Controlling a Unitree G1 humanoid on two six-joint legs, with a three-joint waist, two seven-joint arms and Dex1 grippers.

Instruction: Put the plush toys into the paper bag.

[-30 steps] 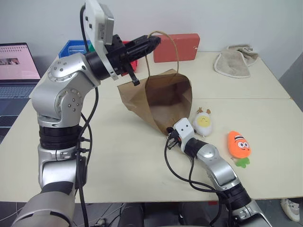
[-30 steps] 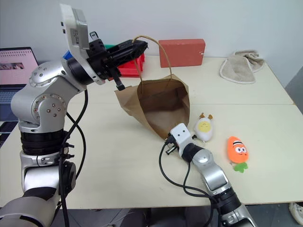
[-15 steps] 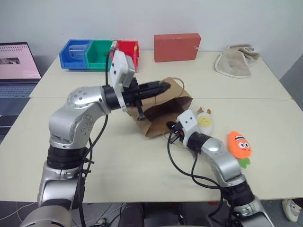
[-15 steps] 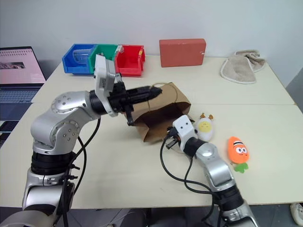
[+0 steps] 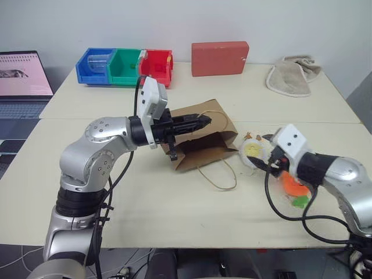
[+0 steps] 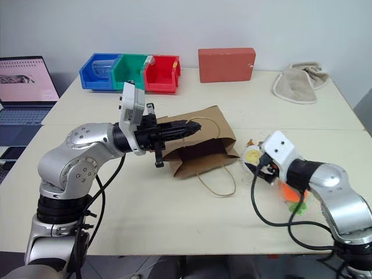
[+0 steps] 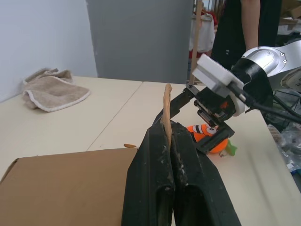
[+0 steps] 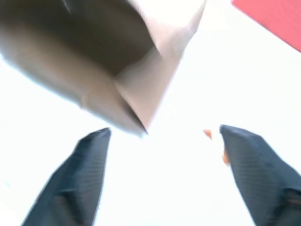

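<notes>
The brown paper bag [image 5: 204,144] lies low on its side at the table's middle, its dark mouth facing the front. My left gripper [image 5: 201,122] hovers over it, shut on one twisted handle [image 7: 167,106]; the other handle loop [image 5: 218,174] trails on the table. The white egg plush [image 5: 253,150] sits just right of the bag. My right gripper [image 8: 164,131] is open, right beside the egg and holding nothing. The orange carrot plush [image 7: 209,136] lies behind that arm, partly hidden in the eye views.
A red box [image 5: 220,58] and blue, green and red bins [image 5: 123,65] stand along the back edge. A beige towel [image 5: 293,74] lies at the back right, a laptop [image 5: 23,75] at the far left. A person [image 7: 244,23] stands beyond the table.
My left gripper has come down with the handle, and the bag has sunk from standing open to lying low. My right gripper left the bag's mouth, swung right to the egg and opened.
</notes>
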